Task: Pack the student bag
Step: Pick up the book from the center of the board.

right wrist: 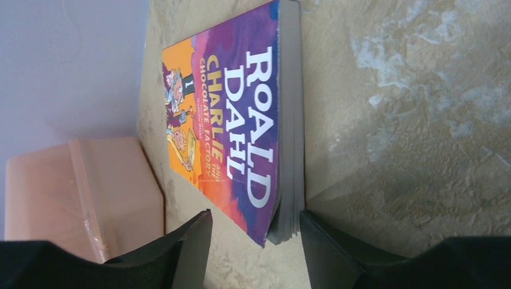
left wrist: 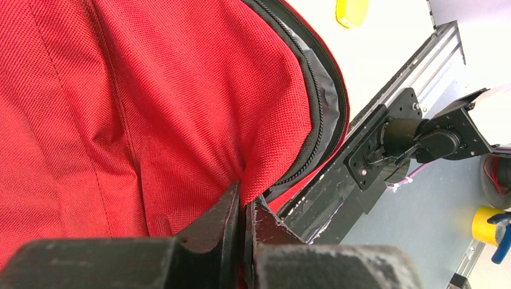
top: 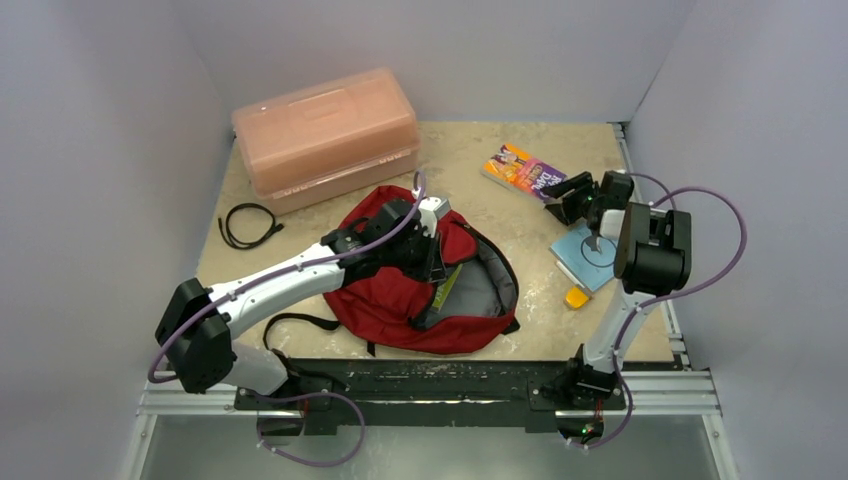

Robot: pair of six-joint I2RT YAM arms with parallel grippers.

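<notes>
The student bag (top: 400, 300), dark red with black zippers, lies on the table near the front edge, its main opening showing grey lining. My left gripper (top: 432, 258) is over it, shut on a fold of its red fabric (left wrist: 150, 108) next to the zipper; in the left wrist view the gripper (left wrist: 244, 195) pinches that fold. A paperback, Charlie and the Chocolate Factory (top: 522, 170), lies flat at the back right. My right gripper (top: 558, 200) is low at its near corner. In the right wrist view the gripper (right wrist: 256, 220) is open, straddling the book (right wrist: 241, 120).
A translucent orange-pink plastic box (top: 325, 135) stands at the back left, also seen as the box (right wrist: 78, 186). A coiled black cable (top: 248, 225) lies left of the bag. A light blue notebook (top: 585, 255) and a small yellow object (top: 576, 297) lie under the right arm.
</notes>
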